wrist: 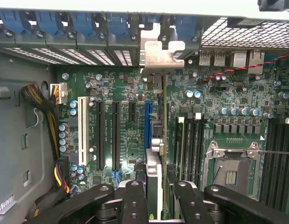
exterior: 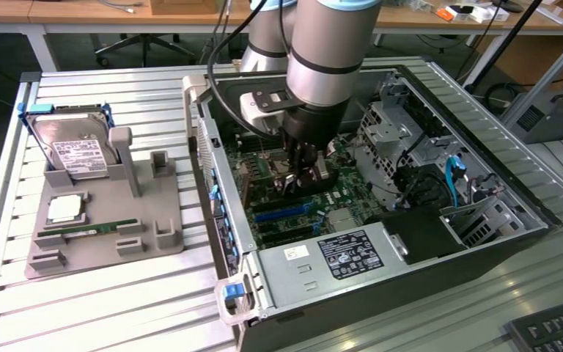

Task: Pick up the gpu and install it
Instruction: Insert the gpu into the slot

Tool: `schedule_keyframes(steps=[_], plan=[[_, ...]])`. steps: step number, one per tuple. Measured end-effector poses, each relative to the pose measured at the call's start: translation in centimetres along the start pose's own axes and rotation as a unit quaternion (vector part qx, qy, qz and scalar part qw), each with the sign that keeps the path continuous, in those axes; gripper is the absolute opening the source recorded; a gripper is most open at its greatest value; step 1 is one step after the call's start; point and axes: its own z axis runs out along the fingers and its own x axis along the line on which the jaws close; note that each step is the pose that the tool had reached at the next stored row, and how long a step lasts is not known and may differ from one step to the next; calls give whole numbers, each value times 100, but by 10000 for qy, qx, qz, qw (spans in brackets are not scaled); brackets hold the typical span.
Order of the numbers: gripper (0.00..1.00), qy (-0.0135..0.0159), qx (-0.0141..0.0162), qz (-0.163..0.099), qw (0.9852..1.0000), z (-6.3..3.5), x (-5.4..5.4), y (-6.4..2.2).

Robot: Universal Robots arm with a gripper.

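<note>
- Where the arm reaches down, an open computer case (exterior: 516, 198) lies on the slatted table (exterior: 115, 308); its motherboard (wrist: 121, 88) faces up, and a drive cage (exterior: 389, 132) and power supply (exterior: 330, 264) crowd the claw's sides.
- One grey holder tray (exterior: 105, 242) sits well apart at the exterior view's left, carrying one hard drive (exterior: 74, 154) and one memory stick (exterior: 88, 230).
- The claw (wrist: 156, 196) is partly closed, gripping the gpu (wrist: 153, 170) edge-on.
- The gpu stands upright over the blue slot (wrist: 148, 123), its silver bracket (wrist: 158, 58) at the rear wall.
</note>
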Motion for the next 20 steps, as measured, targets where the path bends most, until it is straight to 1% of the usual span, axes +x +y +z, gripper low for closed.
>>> schedule_keyframes(steps=[20], plan=[[27, -1, 0, 12, 10000, 22, 11, 23]])
